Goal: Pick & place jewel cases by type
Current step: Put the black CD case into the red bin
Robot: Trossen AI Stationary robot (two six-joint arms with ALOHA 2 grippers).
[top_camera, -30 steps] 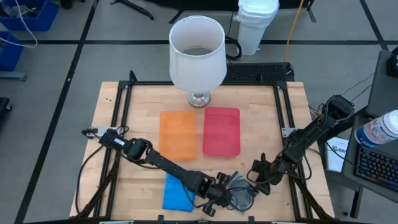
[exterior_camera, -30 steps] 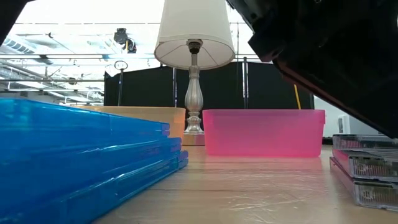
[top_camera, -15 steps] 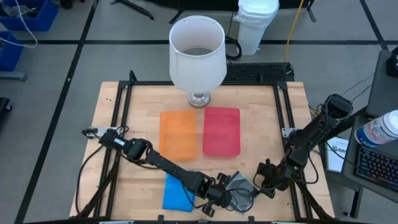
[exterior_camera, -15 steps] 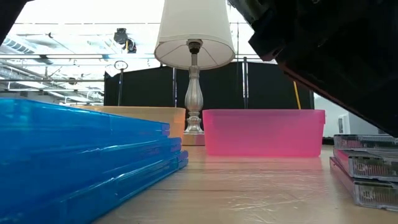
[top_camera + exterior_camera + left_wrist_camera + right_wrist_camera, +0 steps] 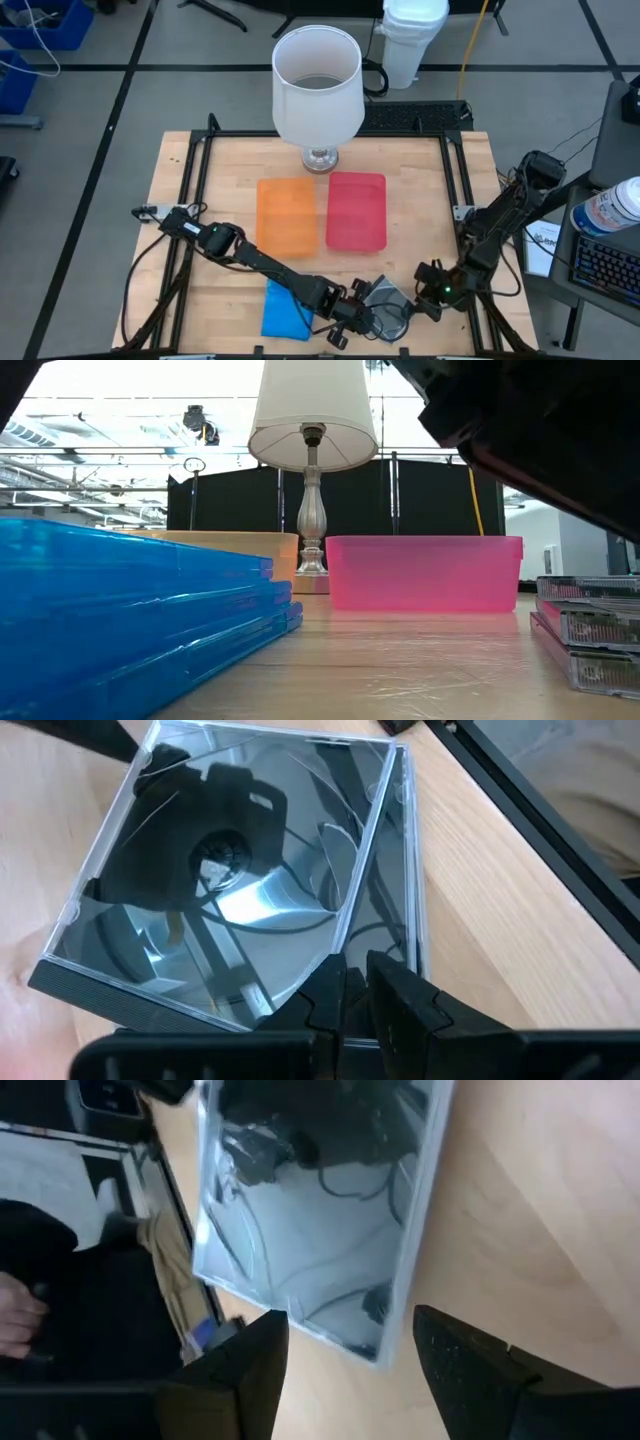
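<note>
Glossy clear square jewel case [image 5: 250,880] (reflective lid)

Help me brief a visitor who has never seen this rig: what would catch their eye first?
Probably the big white lamp at the table's far edge, with the orange tray and red tray side by side before it. At the near edge, the left gripper is closed on the rim of a clear jewel case, while the right gripper hangs open beside the clear stack. A stack of blue jewel cases lies to the left.
</note>
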